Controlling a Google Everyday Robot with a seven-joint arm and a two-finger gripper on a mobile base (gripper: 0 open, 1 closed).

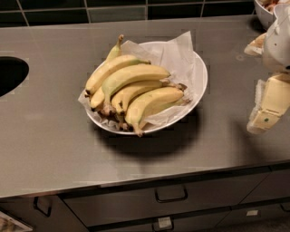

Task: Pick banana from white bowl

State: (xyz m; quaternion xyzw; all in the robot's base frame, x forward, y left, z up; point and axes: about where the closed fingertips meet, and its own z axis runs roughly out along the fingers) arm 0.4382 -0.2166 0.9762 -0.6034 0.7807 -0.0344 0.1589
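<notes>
A wide shallow white bowl [202, 74] lined with crumpled white paper [177, 53] sits in the middle of the grey counter. Several bananas lie in it side by side. The banana [136, 73] is the long, thick one with a greenish tinge, second from the back, curving from lower left to upper right. Shorter plain yellow bananas lie in front of it and behind it. My gripper [267, 108] hangs at the right edge of the view, to the right of the bowl and apart from it, holding nothing that I can see.
A dark round opening [10, 74] is cut into the counter at the far left. Another white bowl [265, 12] stands at the back right corner. A black tiled wall runs behind. Drawers with handles [171, 195] are below the counter's front edge.
</notes>
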